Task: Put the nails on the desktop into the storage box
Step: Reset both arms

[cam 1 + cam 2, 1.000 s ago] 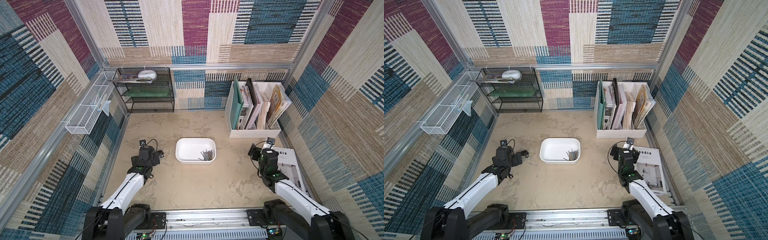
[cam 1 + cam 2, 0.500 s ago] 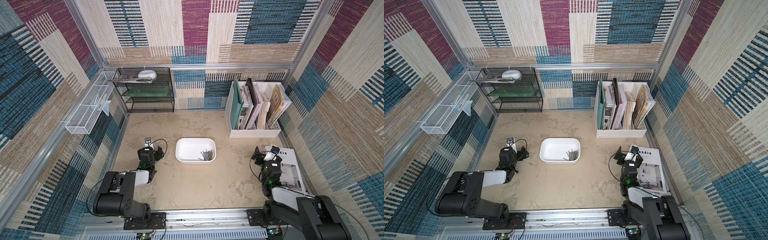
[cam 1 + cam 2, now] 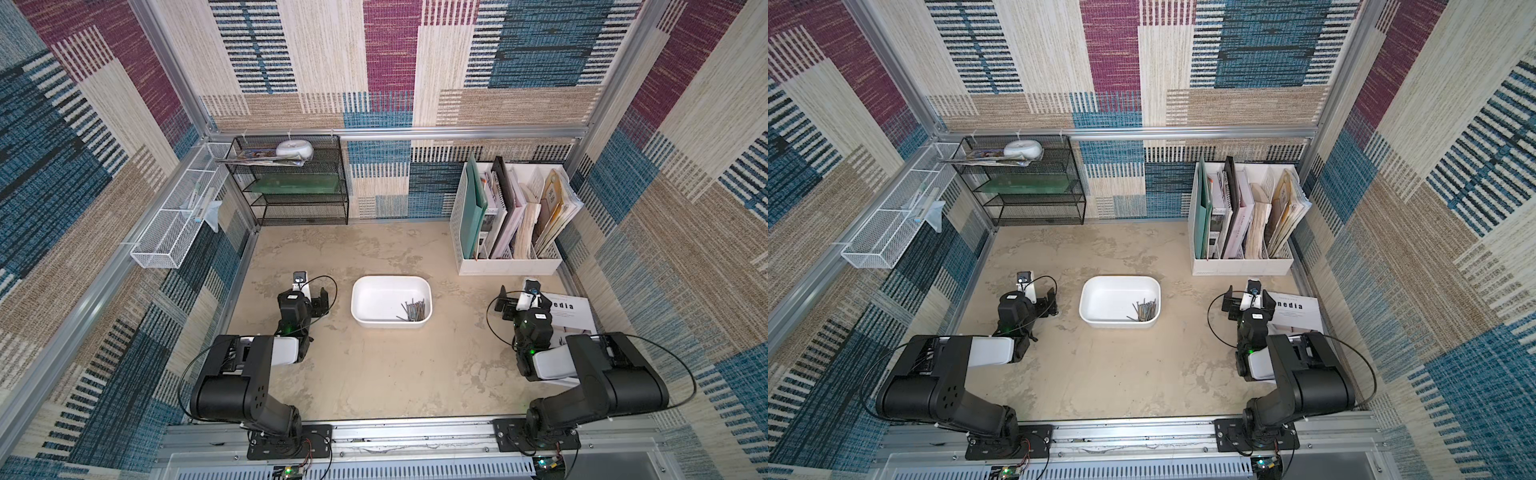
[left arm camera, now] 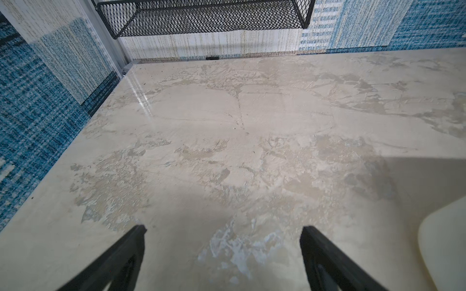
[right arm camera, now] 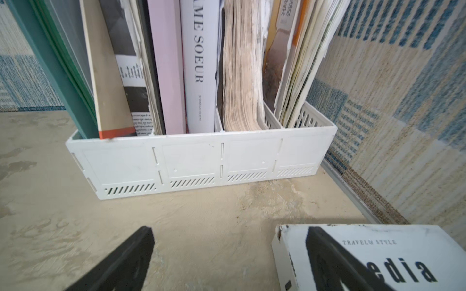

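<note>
Top views, nails: the nails (image 3: 413, 311) lay in a loose heap inside the storage box (image 3: 376, 297), in the corner nearer the right arm's side. Both top views showed them there.
Top views, tabletop: I could pick out no stray nail on the tabletop (image 3: 395, 374), so the job looked finished to me.
Top views, arms: the left arm (image 3: 293, 311) sat folded low just beside the box. The right arm (image 3: 534, 328) was well apart from it, by the magazine (image 3: 575, 309). I took this for a parked pose that kept both arms clear of the box.
Left wrist, jaws: the left jaws stood wide apart over bare tabletop (image 4: 227, 126) with nothing between them.
Left wrist, box: a rounded corner of the storage box (image 4: 446, 252) showed near one side.
Left wrist, far wall: a black mesh shelf (image 4: 201, 15) stood at the back.
Right wrist, jaws: the right jaws gaped wide and empty. One of them hung over the magazine (image 5: 378, 252) without gripping it.
Right wrist, ahead: the white file holder (image 5: 196, 161), packed with folders, stood apart from the jaws.
</note>
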